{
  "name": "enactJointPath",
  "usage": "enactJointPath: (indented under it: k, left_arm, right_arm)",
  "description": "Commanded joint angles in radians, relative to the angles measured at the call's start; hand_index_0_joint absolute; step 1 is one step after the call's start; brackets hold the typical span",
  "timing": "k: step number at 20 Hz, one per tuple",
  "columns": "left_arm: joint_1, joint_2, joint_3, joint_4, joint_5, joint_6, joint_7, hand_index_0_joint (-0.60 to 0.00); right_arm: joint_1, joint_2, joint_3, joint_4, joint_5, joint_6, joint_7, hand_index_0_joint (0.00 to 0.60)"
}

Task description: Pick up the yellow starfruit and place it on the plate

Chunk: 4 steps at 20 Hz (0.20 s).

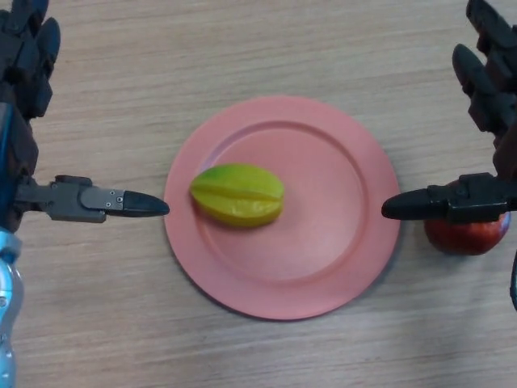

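Pink and round, the plate (339, 242) sits in the middle of the pale wood-grain counter (242, 48), and the yellow starfruit (237, 195) already lies on it, left of the plate's centre and inside the raised rim. The fruit rests on its side with its long axis running across the view; its ridges show as lengthwise folds, and the upper left end shades into green while the lower part is plain yellow. Nothing touches it. The left robot hand (24, 73) comes in at the view's left edge, its dark fingers pointing up toward the far side of the counter and held straight and spread rather than curled, holding nothing. Its thumb (121, 202) reaches out sideways toward the plate, the black tip ending just beside the plate's left rim and a short way from the starfruit, apart from both. The right robot hand (493, 89) mirrors it at the right edge: fingers straight and loose, empty, with the thumb (436, 202) stretched inward so that its tip lies over the plate's right rim. Just under that thumb, off the plate and close to its right edge, a red round fruit (464, 236) that looks like an apple sits on the counter, partly hidden by the thumb above it.
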Motion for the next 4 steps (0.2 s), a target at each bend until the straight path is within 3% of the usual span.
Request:
enactJointPath:
  k: [1, 4]
  left_arm:
    - [-0.027, 0.042, 0.055, -0.042, 0.013, -0.099, 0.011, 0.0]
    - [-0.011, 0.034, 0.048, -0.035, 0.045, -0.118, 0.008, 0.0]
  right_arm:
    - [-0.037, -0.028, -0.057, -0.055, 0.005, -0.12, -0.009, 0.0]
    - [-0.011, -0.02, -0.05, -0.083, -0.01, -0.119, 0.009, 0.0]
